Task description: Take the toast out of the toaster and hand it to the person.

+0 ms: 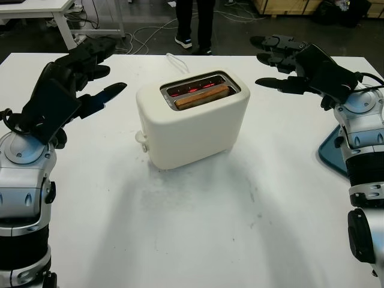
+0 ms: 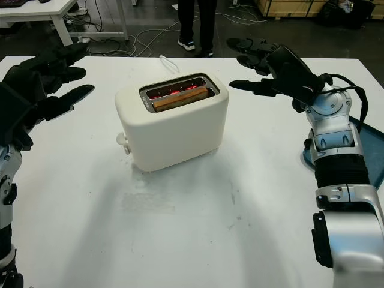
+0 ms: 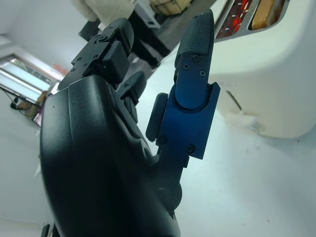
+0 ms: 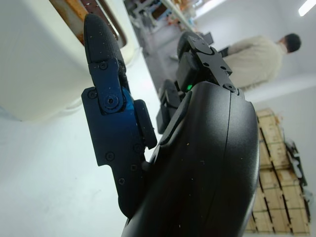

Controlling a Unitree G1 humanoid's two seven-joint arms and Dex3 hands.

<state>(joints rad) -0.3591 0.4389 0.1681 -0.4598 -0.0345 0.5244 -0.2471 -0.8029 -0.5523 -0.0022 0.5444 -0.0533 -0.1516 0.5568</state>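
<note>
Toast (image 1: pixel 201 96) sits low in the near slot of the white toaster (image 1: pixel 192 126), mid-table, with the far slot's elements glowing red. Left hand (image 1: pixel 75 78) and right hand (image 2: pixel 273 69) hover open either side, holding nothing. Little crust stands proud — fingers could slip, touch hot wire, or shove the light toaster.

No readable text, label, brand, number or sign anywhere: none on toaster (image 1: pixel 192 120), none on bench (image 1: pixel 240 210), none on left hand (image 1: pixel 66 84) or right hand (image 1: pixel 300 63) shells.
</note>
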